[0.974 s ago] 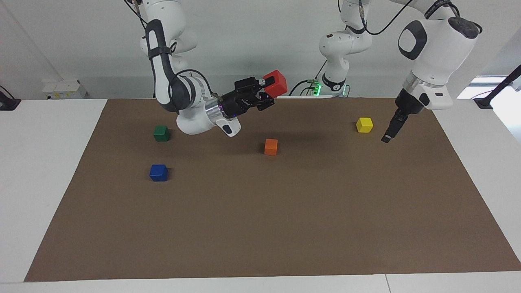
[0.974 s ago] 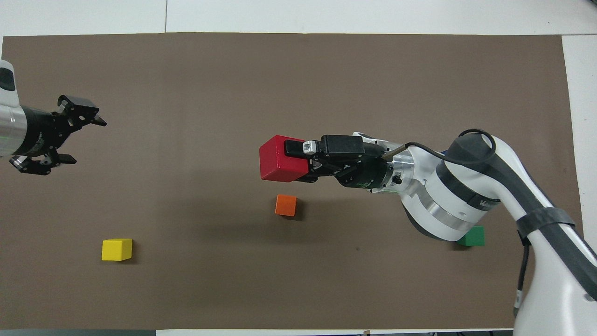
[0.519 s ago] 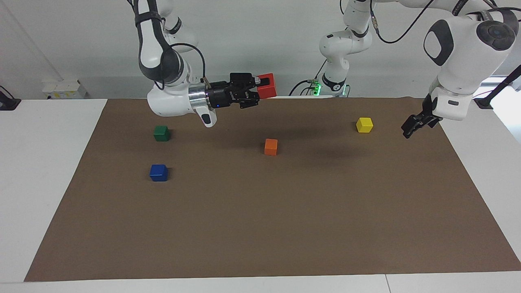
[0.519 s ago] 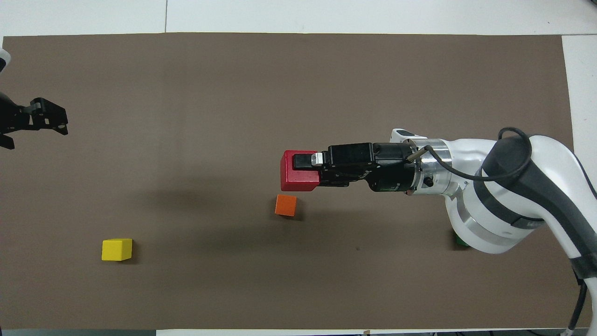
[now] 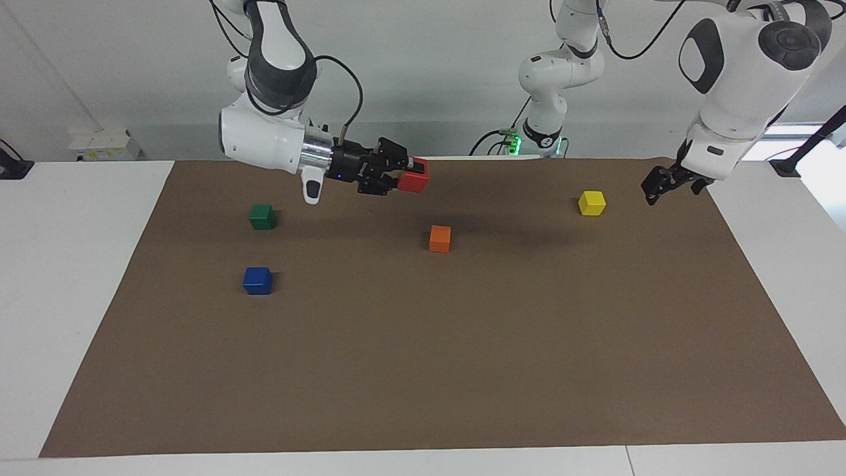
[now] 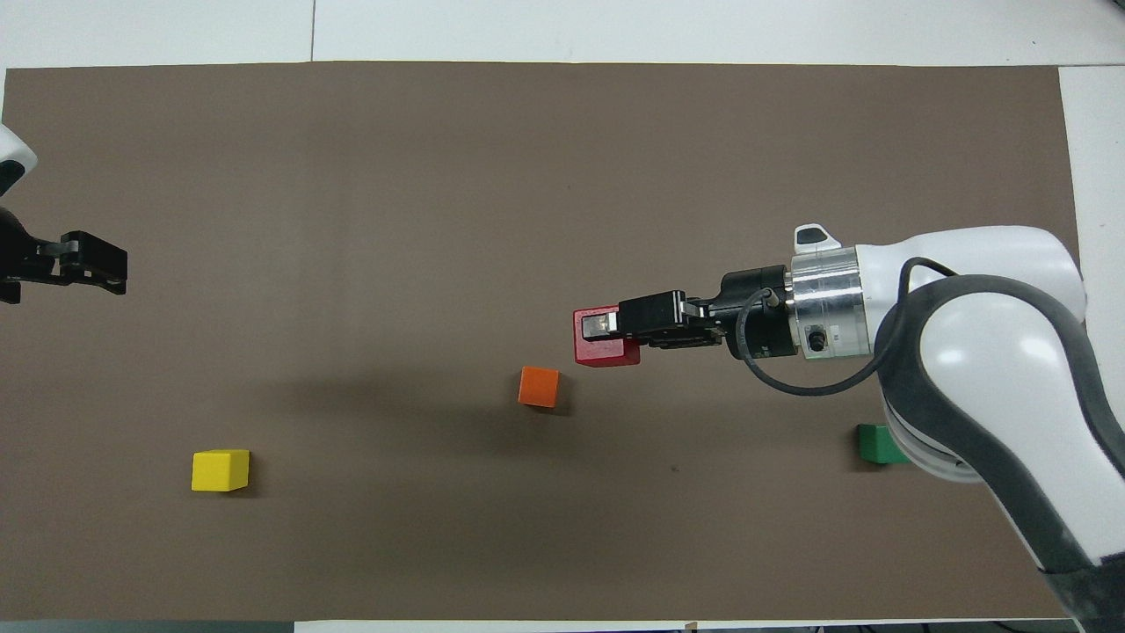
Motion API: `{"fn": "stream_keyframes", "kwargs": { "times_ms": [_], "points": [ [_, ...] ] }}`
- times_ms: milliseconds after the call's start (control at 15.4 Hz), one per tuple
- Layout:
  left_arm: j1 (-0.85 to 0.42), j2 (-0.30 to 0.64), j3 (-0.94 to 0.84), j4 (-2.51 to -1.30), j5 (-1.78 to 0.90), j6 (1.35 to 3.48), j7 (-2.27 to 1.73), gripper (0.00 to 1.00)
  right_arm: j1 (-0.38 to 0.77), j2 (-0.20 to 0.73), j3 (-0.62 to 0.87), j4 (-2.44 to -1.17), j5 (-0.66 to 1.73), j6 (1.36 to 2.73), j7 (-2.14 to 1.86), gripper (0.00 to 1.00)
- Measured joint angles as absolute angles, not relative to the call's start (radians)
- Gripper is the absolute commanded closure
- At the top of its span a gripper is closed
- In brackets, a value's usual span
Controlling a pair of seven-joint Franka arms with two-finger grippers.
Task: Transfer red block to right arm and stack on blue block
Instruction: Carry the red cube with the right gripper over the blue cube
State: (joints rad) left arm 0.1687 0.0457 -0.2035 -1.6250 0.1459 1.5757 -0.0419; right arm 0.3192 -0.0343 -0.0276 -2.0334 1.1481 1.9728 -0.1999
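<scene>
Brown paper (image 5: pixel 423 370) covers a white table, and two white robot arms reach over it.

From the facing view, the right gripper (image 5: pixel 406 180) is clenched around the red block (image 5: pixel 416 181) and holds it up in the air, over the paper at the robots' edge. The blue block (image 5: pixel 258 280) sits on the paper toward the right arm's end, farther from the robots than the green block (image 5: pixel 262 216). An orange block (image 5: pixel 440 238) sits near the middle. A yellow block (image 5: pixel 591 202) sits toward the left arm's end. The left gripper (image 5: pixel 661 182) waits in the air near the yellow block, empty; its fingers look spread, though it is small here.

From the overhead view, the red block (image 6: pixel 605 336) shows in the right gripper (image 6: pixel 620 327), over bare paper near the orange block (image 6: pixel 539 386). The blue block seems hidden under the right arm. The left gripper (image 6: pixel 92 265) peeks in at the edge with its fingers apart.

The red block is already with the right arm, so stacking looks like the step now. To do it well, the arm should carry the block right over the blue one, turn it so the sides line up, come down slowly, and let go only when it rests flat.
</scene>
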Motion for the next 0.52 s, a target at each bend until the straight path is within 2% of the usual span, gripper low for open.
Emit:
{"fn": "stream_keyframes", "kwargs": {
  "times_ms": [260, 519],
  "points": [
    [-0.03, 0.022, 0.034, -1.605, 0.063, 1.578, -0.005, 0.0, 0.31, -0.04, -0.029, -1.979, 0.786, 1.981, -0.09, 1.0],
    [-0.05, -0.073, 0.079, -1.676, 0.041, 1.596, 0.023, 0.0, 0.255, -0.036, -0.033, -1.979, 0.41, 1.982, -0.048, 1.0]
  ]
}}
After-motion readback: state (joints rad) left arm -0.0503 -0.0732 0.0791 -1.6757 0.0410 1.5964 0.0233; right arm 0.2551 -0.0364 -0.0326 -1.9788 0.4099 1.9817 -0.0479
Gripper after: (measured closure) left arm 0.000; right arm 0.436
